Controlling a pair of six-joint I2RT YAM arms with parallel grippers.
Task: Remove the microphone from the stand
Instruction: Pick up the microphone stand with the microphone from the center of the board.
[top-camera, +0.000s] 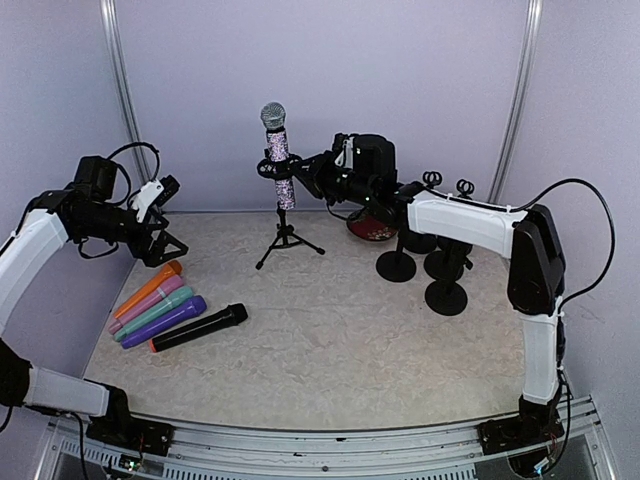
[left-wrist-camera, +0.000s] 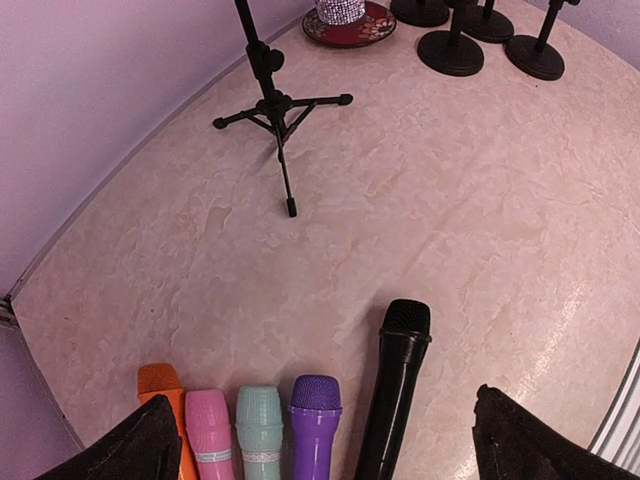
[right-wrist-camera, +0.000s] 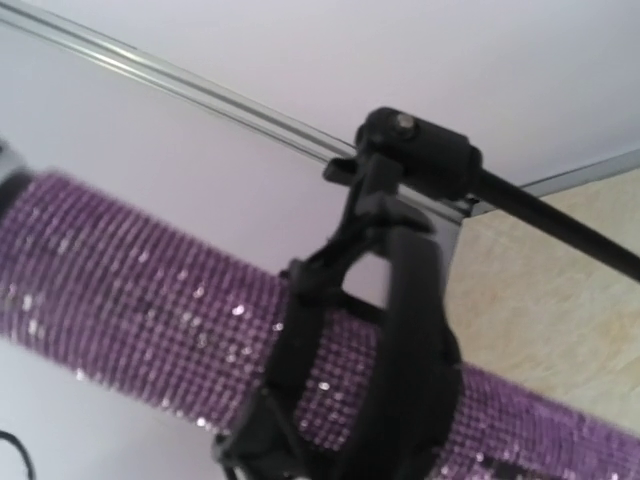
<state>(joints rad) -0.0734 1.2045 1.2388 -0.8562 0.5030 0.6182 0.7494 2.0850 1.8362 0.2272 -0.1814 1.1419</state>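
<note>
- Toward the far edge of the worktop, left of centre: glittery purple microphone (top-camera: 280, 160), upright, seated in the black clip (right-wrist-camera: 400, 330) of a tripod stand (top-camera: 287, 238).
- Reaching in from the right at clip height: right gripper (top-camera: 305, 172), tips right at the microphone's body. Cannot tell from either view whether clamped on it or only close beside it.
- Seen close from the right wrist: sparkling purple barrel running through the clip, own fingers hidden.
- Raised above the left edge: left gripper (top-camera: 160, 243), jaws spread wide apart, nothing between them.
- Beneath that gripper, lying side by side near the left edge: orange microphone (left-wrist-camera: 158, 382), pink microphone (left-wrist-camera: 210, 425), teal microphone (left-wrist-camera: 260, 420), violet microphone (left-wrist-camera: 316, 420).
- Just beside the violet one: black microphone (left-wrist-camera: 395, 390), angled off toward the middle of the worktop.
- Toward the far-right corner: four black round-base stands (top-camera: 445, 297), clustered close together.
- Near the far edge, between the tripod stand and that cluster: red dish (top-camera: 370, 230).
</note>
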